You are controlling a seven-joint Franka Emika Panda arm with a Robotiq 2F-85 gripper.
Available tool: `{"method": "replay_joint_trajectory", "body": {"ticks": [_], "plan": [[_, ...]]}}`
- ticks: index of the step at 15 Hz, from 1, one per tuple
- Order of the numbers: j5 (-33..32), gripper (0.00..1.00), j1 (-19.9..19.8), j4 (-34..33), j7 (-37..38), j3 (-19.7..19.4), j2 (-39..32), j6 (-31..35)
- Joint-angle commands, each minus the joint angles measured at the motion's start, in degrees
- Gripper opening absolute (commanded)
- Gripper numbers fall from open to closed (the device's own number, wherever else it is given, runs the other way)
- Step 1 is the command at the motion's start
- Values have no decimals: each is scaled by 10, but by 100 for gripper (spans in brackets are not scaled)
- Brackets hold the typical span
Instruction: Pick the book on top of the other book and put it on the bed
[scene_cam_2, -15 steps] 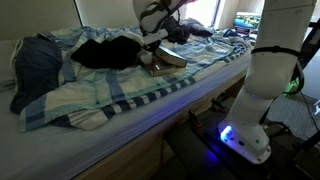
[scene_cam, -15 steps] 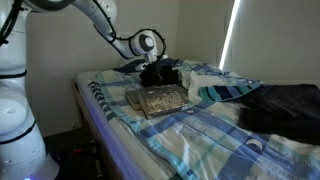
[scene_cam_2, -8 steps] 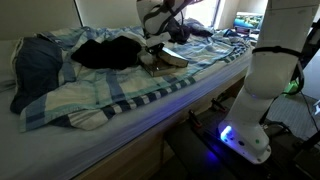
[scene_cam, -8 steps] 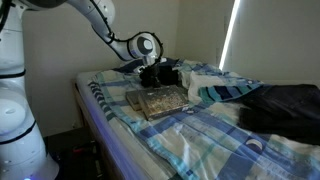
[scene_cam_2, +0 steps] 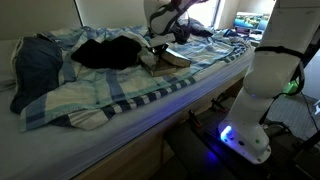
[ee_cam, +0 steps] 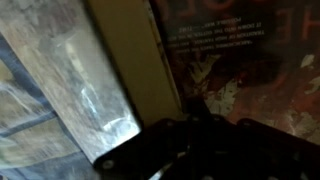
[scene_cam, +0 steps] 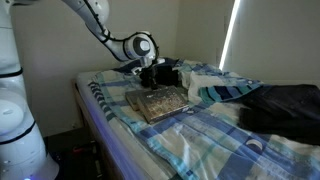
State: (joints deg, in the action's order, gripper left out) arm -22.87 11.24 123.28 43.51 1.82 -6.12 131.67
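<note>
The dark mottled book (scene_cam: 160, 98) lies on the tan book (scene_cam: 143, 107) on the plaid bed (scene_cam: 200, 135). In another exterior view the stack (scene_cam_2: 167, 57) sits near the bed's front edge. My gripper (scene_cam: 152, 76) is low at the far edge of the stack, also seen in an exterior view (scene_cam_2: 158, 40). In the wrist view the mottled cover (ee_cam: 240, 60) fills the right, a tan-olive strip (ee_cam: 130, 60) runs beside it, and bedding (ee_cam: 55, 90) is at the left. The dark jaws (ee_cam: 200, 150) are right at the book; whether they grip it is hidden.
A dark blanket (scene_cam: 285, 105) lies on the bed beyond the books, also in an exterior view (scene_cam_2: 105, 52). Rumpled pillows (scene_cam_2: 35, 62) sit at one end. A robot base (scene_cam_2: 260, 110) stands beside the bed. A wall runs behind the bed.
The wrist has shifted slightly sideways over the far edge of the books. The top book has shifted slightly.
</note>
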Motion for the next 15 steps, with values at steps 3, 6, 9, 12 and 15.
{"method": "replay_joint_trajectory", "body": {"ticks": [3,6,9,12,15], "plan": [[22,0,-34,96,11,0,71,28],[25,0,-49,127,8,0,104,31],[24,1,-50,100,6,14,81,28],[24,1,-56,120,6,15,98,28],[25,1,-58,101,-8,18,81,34]]}}
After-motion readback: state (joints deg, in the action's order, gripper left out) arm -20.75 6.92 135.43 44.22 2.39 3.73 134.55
